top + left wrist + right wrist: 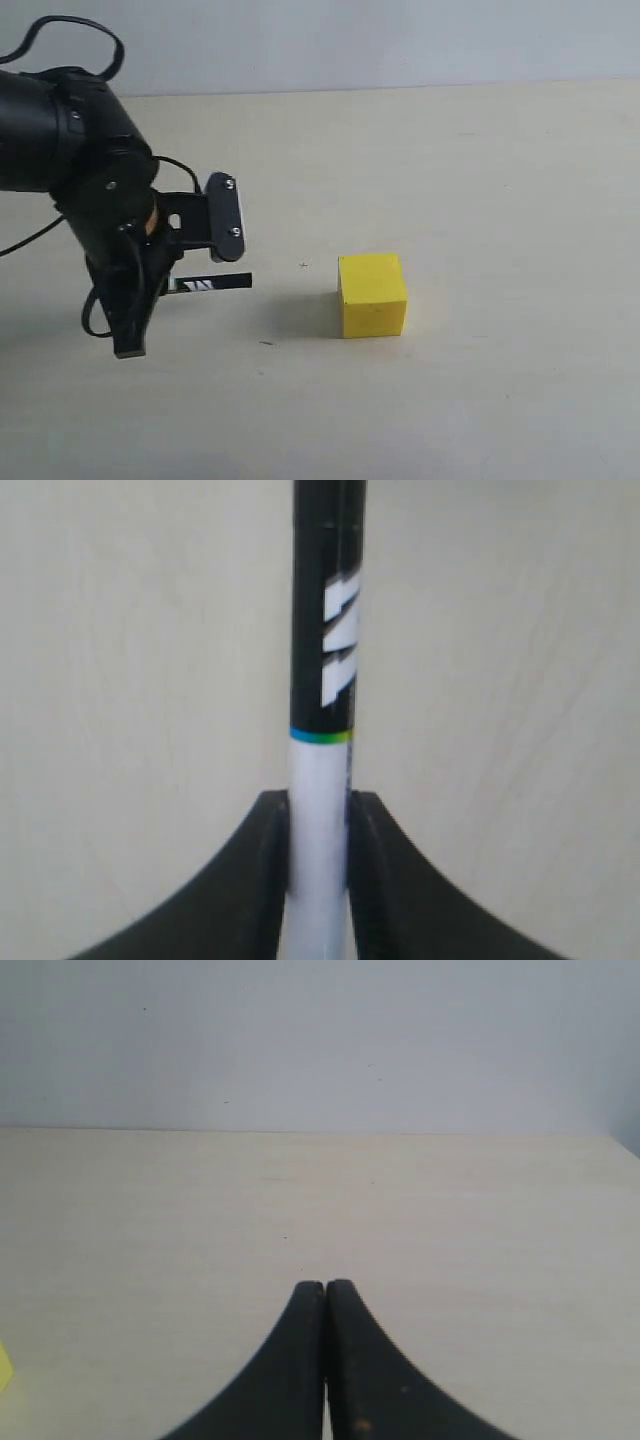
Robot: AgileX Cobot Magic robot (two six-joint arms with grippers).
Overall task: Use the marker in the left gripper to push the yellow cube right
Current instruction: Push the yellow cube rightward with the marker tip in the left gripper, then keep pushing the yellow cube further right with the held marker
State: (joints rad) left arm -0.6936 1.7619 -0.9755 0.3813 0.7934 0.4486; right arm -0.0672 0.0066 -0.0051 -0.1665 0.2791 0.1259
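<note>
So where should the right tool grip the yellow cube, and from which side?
Come down from above and close on two opposite upright faces of the yellow cube, about mid-height. It sits flat on the table, and its sides are flat and parallel with nothing touching them. The right tool is shut, so open it first.

My left arm (55, 130) sits well to the left of the yellow cube (372, 295). I've got the wrist bent, so the left gripper (128, 338) points down at the table with its bolted plate (226, 216) on the cube's side. Its fingers (255, 880) are clamped tight on the white barrel of the marker (210, 284), which juts toward the cube and stops short of it. On my right gripper (325, 1286) the two fingers are pressed flat together.
</note>
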